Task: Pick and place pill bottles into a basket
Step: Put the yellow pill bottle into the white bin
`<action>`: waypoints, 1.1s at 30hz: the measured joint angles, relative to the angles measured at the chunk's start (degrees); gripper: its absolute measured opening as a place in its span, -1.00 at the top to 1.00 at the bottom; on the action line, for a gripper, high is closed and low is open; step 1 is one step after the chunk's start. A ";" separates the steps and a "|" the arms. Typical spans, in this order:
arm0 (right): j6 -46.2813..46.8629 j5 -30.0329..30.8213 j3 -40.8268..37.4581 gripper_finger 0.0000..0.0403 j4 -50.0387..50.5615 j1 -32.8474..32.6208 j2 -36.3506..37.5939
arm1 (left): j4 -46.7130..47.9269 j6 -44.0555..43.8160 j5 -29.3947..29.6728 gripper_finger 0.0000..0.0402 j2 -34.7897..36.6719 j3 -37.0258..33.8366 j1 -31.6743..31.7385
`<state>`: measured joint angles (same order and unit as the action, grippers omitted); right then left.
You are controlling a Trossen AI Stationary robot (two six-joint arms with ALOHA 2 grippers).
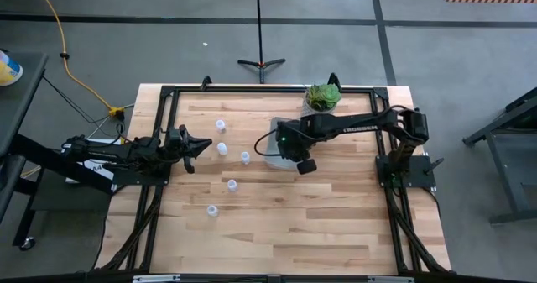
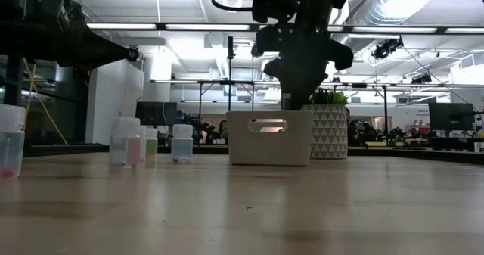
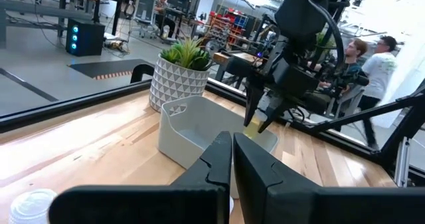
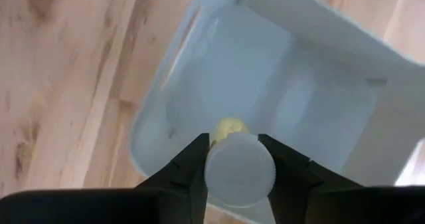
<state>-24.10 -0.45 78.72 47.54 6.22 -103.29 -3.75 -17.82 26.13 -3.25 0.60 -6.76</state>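
My right gripper is shut on a small white-capped pill bottle with yellowish contents. It hangs just above the open top of the opaque greyish basket, and it shows pointing down over the basket in the low view. Several more pill bottles stand upright on their bases on the wood to the left of the basket. My left gripper is shut and empty, hovering near the table's left edge beside those bottles. My right gripper pinches the bottle at its white cap, one finger on each side of it. The fingers come from above, pointing down into the basket. The bottle is lifted clear, its yellowish lower end pointing at the basket's floor.
A white patterned pot with a green plant stands right behind the basket at the far edge. A black frame runs round the table. Bare wood lies toward the near edge. People stand in the room beyond.
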 joint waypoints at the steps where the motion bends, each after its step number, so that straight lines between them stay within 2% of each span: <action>1: 0.03 0.04 0.00 0.44 -0.38 0.00 -0.13 | 0.00 0.00 0.00 0.75 0.00 0.00 0.00; 6: 0.03 -1.03 0.00 0.48 -0.45 0.00 -1.75 | 0.02 0.00 0.02 0.75 -0.02 0.00 0.00; 12: 0.03 -1.42 -0.02 0.43 -0.78 0.00 -4.51 | 0.01 0.00 0.03 0.75 -0.01 0.00 0.00; 22: 0.18 -1.46 -0.02 0.43 -1.14 0.00 -5.16 | 0.00 0.00 0.04 0.75 -0.01 0.00 0.00; 33: 2.96 -1.38 -0.02 0.20 -1.26 0.00 -5.16 | 0.00 0.96 0.13 0.75 -0.02 0.00 0.00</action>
<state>-21.15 -1.83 78.70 46.28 6.22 -108.44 -3.75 -16.86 26.26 -3.27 0.60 -6.76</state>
